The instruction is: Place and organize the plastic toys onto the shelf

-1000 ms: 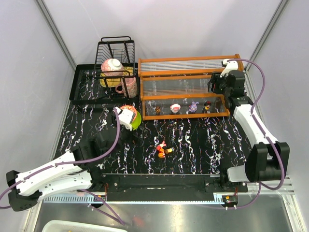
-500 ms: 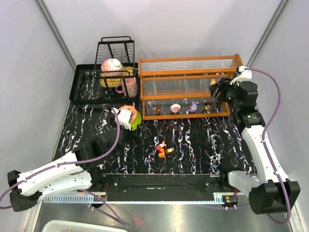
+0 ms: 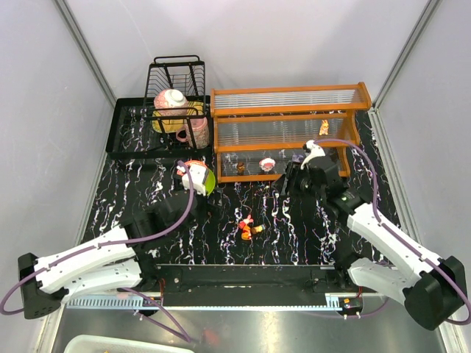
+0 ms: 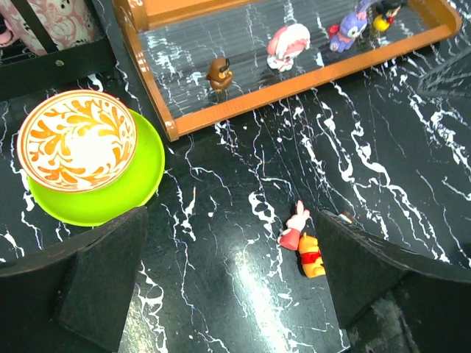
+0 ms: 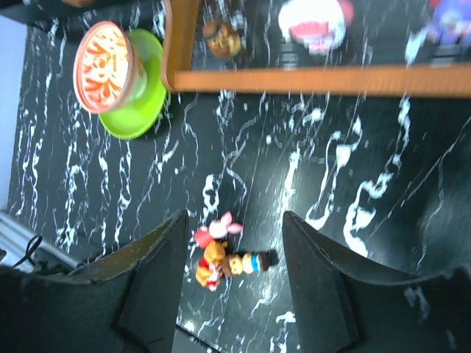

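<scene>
Table (image 3: 294,220): black, white marble veining. Shelf (image 3: 283,131): orange frame, clear ribbed panels. Bowl (image 4: 77,140): white with orange-red leaf pattern. Plate (image 4: 140,180): lime green. Near centre: pink figurine (image 4: 294,226), yellow-and-red figurine (image 4: 312,259). Far, on shelf: brown figurine (image 4: 218,72), pink-white figurine (image 4: 288,44), purple figurine (image 4: 349,28), possibly bluish.

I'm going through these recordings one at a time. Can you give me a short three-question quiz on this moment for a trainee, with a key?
1. True or false: the right gripper is shut on something.
2. In the left wrist view, how many plastic toys stand on the lowest tier of the shelf? A: two. B: four. C: six.
3. Short answer: what stands on the green plate?

Key: 1. False: its jaws stand apart with nothing between them. 2. B. 3. The red patterned bowl.
</scene>
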Available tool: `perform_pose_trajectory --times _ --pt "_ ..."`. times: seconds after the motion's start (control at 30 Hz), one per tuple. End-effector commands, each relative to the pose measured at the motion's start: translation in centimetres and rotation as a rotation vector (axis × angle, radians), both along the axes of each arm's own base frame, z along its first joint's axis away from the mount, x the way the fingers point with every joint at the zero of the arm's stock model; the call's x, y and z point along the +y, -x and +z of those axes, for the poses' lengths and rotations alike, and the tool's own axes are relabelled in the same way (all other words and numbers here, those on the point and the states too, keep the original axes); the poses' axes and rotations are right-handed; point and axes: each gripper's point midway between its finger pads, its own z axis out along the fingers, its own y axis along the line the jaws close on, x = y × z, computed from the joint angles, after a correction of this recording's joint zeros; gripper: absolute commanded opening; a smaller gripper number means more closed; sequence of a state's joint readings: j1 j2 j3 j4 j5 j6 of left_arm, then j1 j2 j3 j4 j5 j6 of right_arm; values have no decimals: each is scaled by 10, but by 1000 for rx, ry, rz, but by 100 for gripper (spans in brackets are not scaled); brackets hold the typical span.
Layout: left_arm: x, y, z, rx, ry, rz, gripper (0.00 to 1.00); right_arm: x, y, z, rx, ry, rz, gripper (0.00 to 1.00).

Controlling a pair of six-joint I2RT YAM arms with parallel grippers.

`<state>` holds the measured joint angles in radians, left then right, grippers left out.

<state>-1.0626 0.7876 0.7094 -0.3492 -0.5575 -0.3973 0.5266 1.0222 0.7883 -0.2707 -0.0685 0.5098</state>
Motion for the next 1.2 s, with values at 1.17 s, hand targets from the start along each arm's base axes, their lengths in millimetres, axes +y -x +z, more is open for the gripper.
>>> perform_pose_trajectory --times 1.17 --pt "-41 5 -64 163 -109 -125 99 69 75 -109 586 32 124 51"
